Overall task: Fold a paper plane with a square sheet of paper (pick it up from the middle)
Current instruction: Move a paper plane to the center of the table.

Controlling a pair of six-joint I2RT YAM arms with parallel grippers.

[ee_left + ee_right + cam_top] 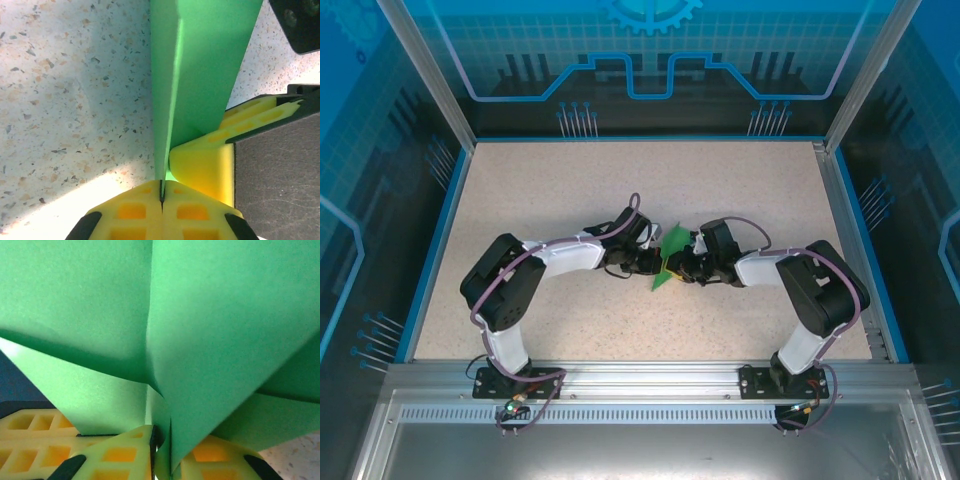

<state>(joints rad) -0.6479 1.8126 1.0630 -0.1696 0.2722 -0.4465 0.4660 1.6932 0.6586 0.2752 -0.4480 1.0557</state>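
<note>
Nearest the left wrist camera, the left gripper [162, 200] is holding its 2 yellow ribbed fingertips pressed together. Between them it is pinching 1 edge of the thin, creased green paper sheet [200, 75]. The sheet is standing on edge and running away toward 12 o'clock above the speckled beige table [65, 100]. Just at 2 o'clock from that pinch, 1 yellow finger [200, 170] of the right gripper [162, 460] is lying against the same fold.

In the right wrist view, the 2 yellow pads are standing on either side of a folded layer, with a thin dark slit beside it. I cannot tell whether that pinch is firm yet.

From above, the 2 arms are meeting at the middle of the table, the left coming in from 9 o'clock and the right from 3 o'clock. The green paper sheet is standing lifted between them as a narrow wedge, with tips toward 12 and 7 o'clock.

The step looks like setting a crease while both grippers share the fold. To do it well:

- The left pinch should be staying fixed as the anchor.
- The right pads should be seating squarely on the crease line before any pull.
- Any pull should be running along the fold, not across it, since thin paper is likely to tear or buckle.
- The layers need to be lying flush first, or the crease is likely to wander.
</note>
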